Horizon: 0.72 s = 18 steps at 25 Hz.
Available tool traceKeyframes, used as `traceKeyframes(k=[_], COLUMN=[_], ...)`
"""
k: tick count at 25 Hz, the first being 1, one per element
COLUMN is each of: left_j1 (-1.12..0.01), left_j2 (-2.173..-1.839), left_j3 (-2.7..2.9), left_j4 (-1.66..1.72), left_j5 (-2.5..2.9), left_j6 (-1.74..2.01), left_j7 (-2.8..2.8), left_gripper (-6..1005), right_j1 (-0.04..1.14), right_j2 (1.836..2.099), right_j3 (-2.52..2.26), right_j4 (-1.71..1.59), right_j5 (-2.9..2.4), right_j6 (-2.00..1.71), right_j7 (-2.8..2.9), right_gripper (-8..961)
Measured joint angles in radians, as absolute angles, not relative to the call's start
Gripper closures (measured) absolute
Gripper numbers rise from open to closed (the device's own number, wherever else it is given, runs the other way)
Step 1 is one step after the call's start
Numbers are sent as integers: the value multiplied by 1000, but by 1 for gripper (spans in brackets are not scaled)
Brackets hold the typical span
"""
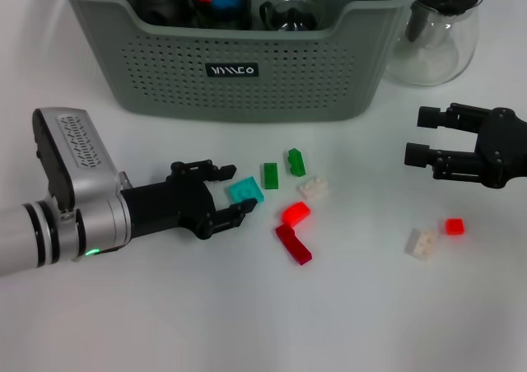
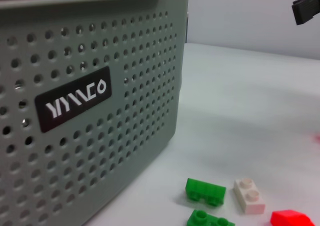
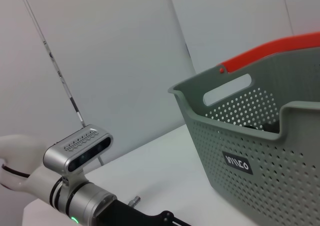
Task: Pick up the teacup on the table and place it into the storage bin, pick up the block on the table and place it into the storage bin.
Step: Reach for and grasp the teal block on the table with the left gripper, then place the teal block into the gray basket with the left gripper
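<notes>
Bright even overhead light, soft faint shadows, mild blur.

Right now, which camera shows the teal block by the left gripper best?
The head view: the teal block lies whole on the table, between the open fingers of the left gripper. The left wrist and right wrist views do not show it.

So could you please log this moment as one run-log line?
left gripper: open, at teal block | right gripper: open, idle beside pitcher | storage bin: behind blocks
</notes>
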State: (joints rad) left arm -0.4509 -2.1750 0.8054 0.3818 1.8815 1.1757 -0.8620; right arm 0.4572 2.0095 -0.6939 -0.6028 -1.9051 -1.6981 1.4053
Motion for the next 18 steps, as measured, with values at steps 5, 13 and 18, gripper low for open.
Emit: traceKeyframes(k=[5,13,18], left_j1=[-462,-467,-462], left_j2=[-2175,-2176,-2174], left_j3=[812,811,809], left_j4=[364,357,365], left_j5=[1886,1886,1883], left_j6=[1167,1149,1156], left_j7=[-859,-840,-846], left_gripper=[490,501,534], right_j1=[459,459,459], right_j2=[2010,2010,2011], right_j3=[-696,-698,-698], right_j4=[-603,-601,-602], right_j5=[-1905,-1905,-1905], right_j6=[-1697,-1682,-1682], right_j7=[1404,1404,1403], right_gripper=[120,119,120])
